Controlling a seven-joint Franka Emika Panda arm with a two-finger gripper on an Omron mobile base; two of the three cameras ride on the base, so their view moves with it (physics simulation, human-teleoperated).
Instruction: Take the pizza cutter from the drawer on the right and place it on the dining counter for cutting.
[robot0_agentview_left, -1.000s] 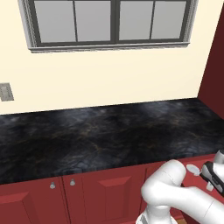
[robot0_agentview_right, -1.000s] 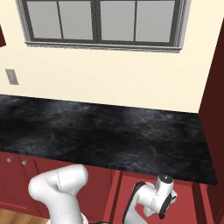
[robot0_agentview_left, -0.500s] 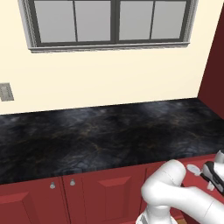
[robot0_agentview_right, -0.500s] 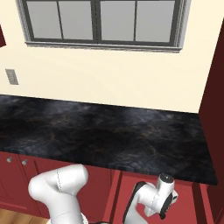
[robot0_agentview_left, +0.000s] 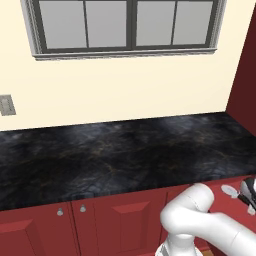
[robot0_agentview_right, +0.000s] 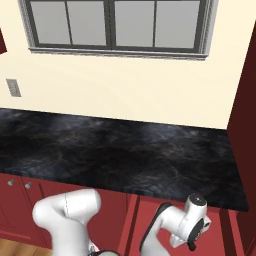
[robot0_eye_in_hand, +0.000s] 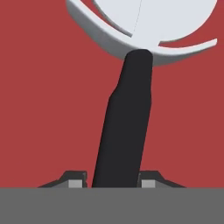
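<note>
The gripper (robot0_eye_in_hand: 116, 183) pinches the dark handle of the pizza cutter (robot0_eye_in_hand: 129, 118), one fingertip on each side. Its silver wheel lies over the red drawer (robot0_eye_in_hand: 39, 109) floor.

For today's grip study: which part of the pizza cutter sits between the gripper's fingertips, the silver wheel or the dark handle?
The dark handle: the gripper clamps its near end, while the pizza cutter carries its silver wheel free beyond the fingertips.
</note>
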